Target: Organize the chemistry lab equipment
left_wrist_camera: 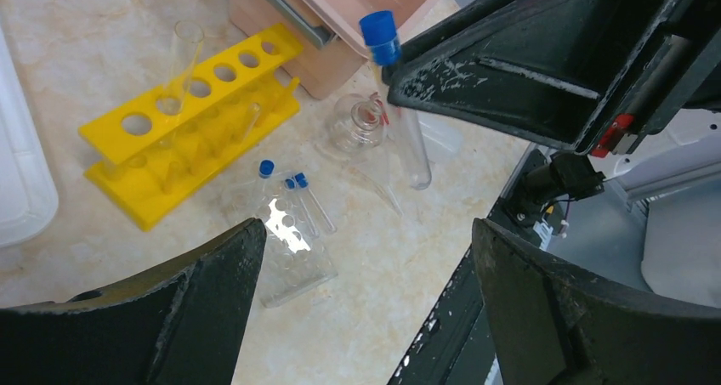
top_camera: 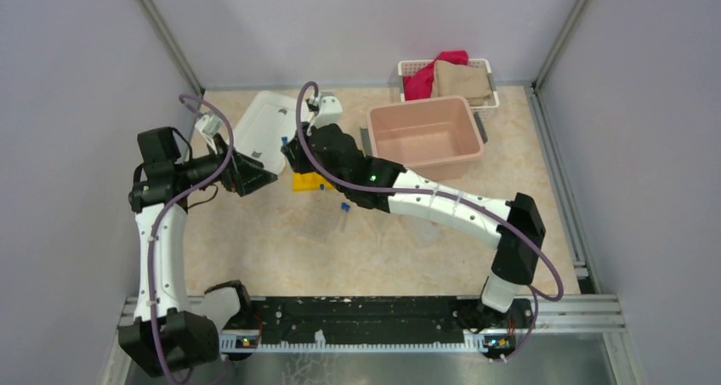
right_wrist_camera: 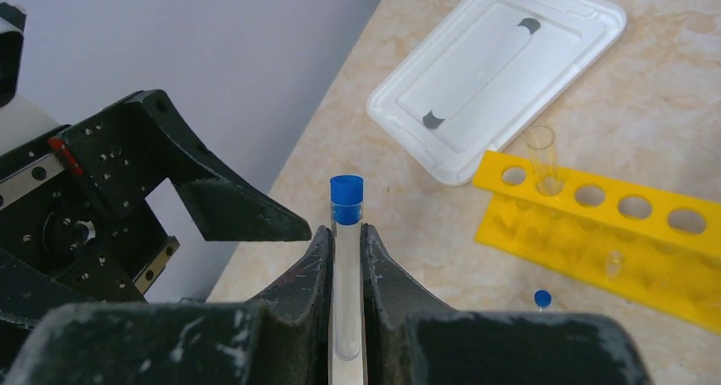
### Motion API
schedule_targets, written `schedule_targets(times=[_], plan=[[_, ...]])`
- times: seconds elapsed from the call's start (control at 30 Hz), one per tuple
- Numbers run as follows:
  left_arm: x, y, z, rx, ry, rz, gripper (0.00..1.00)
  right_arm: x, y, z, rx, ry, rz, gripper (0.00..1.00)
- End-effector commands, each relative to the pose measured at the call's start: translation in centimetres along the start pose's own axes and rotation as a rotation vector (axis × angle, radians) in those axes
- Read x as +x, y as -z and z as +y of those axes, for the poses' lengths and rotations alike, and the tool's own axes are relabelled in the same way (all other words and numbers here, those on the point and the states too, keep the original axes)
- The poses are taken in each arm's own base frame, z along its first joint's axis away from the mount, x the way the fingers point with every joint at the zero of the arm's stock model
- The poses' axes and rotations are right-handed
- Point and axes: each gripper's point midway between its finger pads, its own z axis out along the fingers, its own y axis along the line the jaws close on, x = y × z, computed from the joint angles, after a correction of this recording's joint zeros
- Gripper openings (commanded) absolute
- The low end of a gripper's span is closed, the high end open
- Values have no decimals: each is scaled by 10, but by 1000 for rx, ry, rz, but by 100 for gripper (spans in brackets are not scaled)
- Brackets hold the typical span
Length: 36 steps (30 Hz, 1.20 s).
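Landmark = tub (top_camera: 425, 134), back-R part of desk (top_camera: 255, 257). Basket (top_camera: 489, 66) just behind tub, twd its R end, cloths (top_camera: 451, 79) in it. Lid (top_camera: 263, 130) flat on desk L of tub, apart from it. Tube rack (left_wrist_camera: 212, 81) btwn lid & tub, one end near tub's front-L corner; open tube (left_wrist_camera: 183, 62) tilted in 2nd hole from the end away from tub. Flask (left_wrist_camera: 357, 126) just in front of that corner, funnel (left_wrist_camera: 378, 185) beside it, farther from tub. Second rack (left_wrist_camera: 289, 257) front-L of tub, beyond tube rack; 2 capped tubes (left_wrist_camera: 298, 181) lie at its tub-ward side, a third stands in it. R tool (right_wrist_camera: 346, 232) up off desk L of tub, held tube (right_wrist_camera: 346, 198) clamped btwn its fingers. L tool (left_wrist_camera: 367, 228) farther L, by lid's front edge.
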Motion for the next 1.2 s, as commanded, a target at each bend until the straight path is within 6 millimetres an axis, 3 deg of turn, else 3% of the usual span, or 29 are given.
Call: schedule_targets(times=[0.0,0.23,0.67,0.87,0.9,1.0,1.17], plan=[[0,-4,-10,75,-9,-12,96,-39,2,52,-151,-54,-113,0],[-1,-13,-11,129,12,-3,85,-33,-4,69,-186,-54,-105,0],[-1,-18,-7,156,13,0,25,-23,-9,71,-188,-78,-86,0],[-2,-16,-10,151,-40,-9,10,-16,-12,70,-174,-96,-49,0],[-2,-16,-11,149,-60,-11,8,-16,-11,70,-170,-95,-32,3],[2,-14,-11,148,-134,-3,2,-17,-12,68,-148,-104,58,25],[15,-11,-13,160,-268,25,0,-17,-8,50,-89,-93,210,38]])
